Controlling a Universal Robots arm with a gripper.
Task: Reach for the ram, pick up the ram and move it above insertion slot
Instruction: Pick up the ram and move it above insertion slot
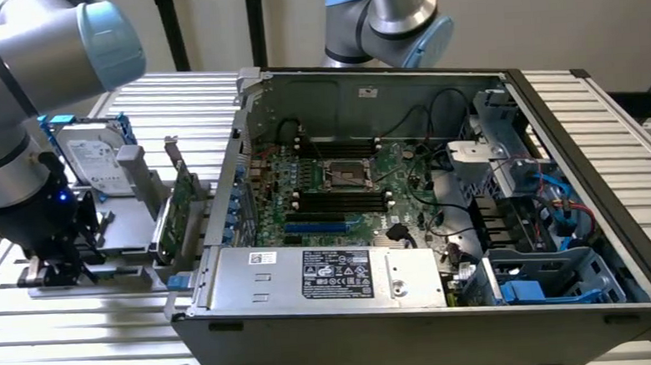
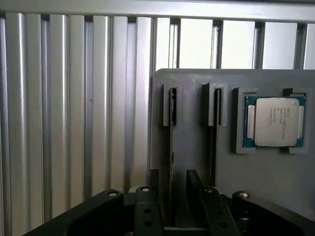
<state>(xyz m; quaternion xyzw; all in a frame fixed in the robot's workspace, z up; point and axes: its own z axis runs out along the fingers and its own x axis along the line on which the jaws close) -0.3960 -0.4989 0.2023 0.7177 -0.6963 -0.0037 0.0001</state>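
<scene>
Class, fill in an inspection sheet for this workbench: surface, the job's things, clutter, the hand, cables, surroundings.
Surface: ribbed metal table with a grey slotted tray on it.
Job's things: ram standing on edge in a tray slot; open computer case with dark memory slots on its board.
Clutter: processor chip seated in the tray; hard drive standing upright; green card with a metal bracket beside the case.
Hand: hand open, one finger on each side of the ram, not closed on it.
Cables: black and blue wires inside the case.
Surroundings: second robot arm behind the case.
</scene>
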